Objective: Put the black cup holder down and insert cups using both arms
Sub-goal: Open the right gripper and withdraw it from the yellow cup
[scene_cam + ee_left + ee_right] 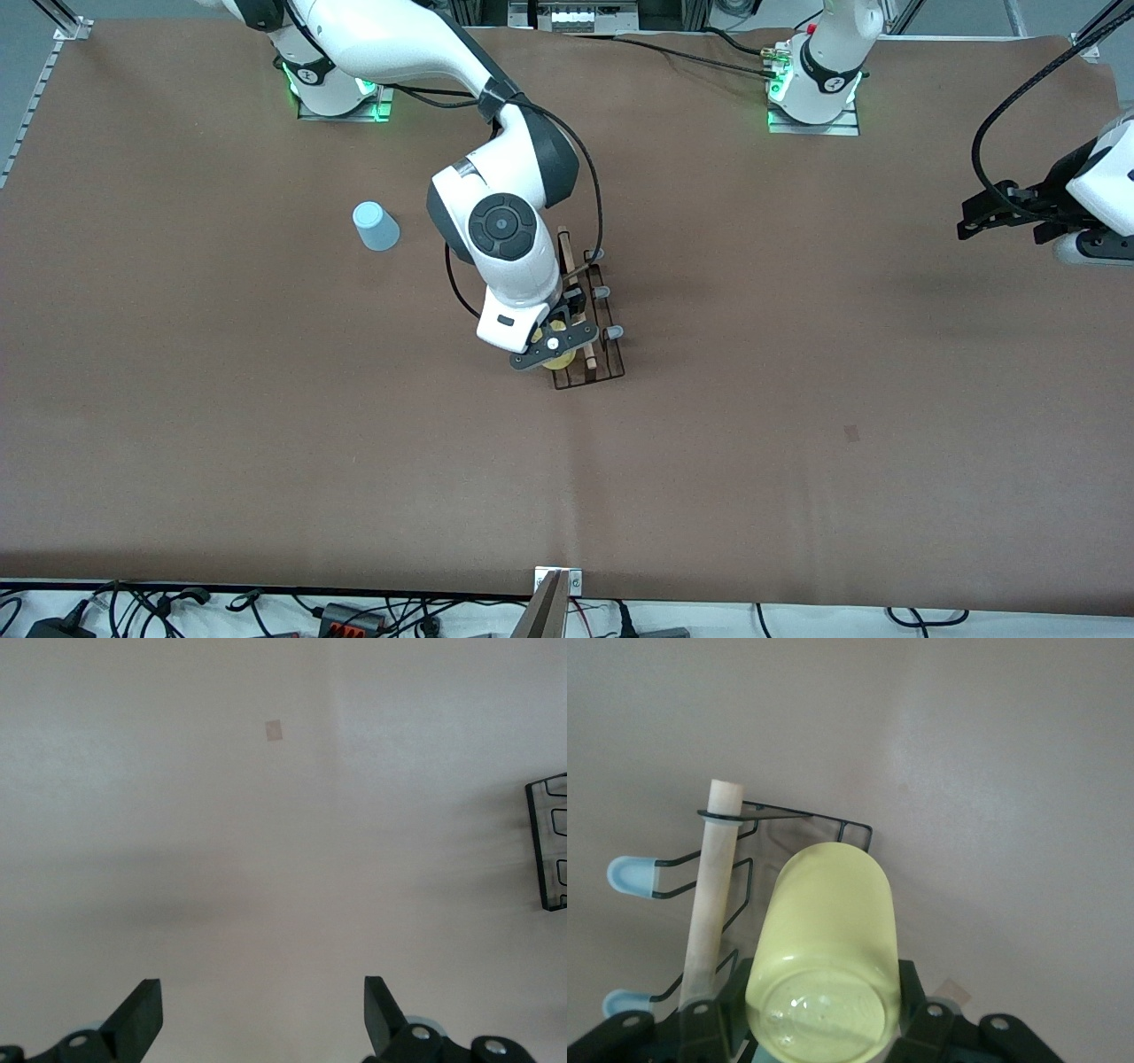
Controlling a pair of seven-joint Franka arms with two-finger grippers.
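The black cup holder (602,350) stands mid-table, its wooden handle (713,886) on top and grey-tipped prongs (629,875) sticking out to the side. My right gripper (554,341) is over the holder's end nearer the front camera. It is shut on the yellow cup (828,939) at its base end, the cup's mouth pointing down beside the handle. A light blue cup (376,226) stands upside down on the table toward the right arm's end. My left gripper (983,215) waits open over the left arm's end of the table, with nothing between its fingers (142,1010).
A small pale patch (851,432) marks the brown table cover toward the left arm's end. The two arm bases (813,97) stand along the table edge farthest from the front camera. Cables and a stand (554,602) line the nearest edge.
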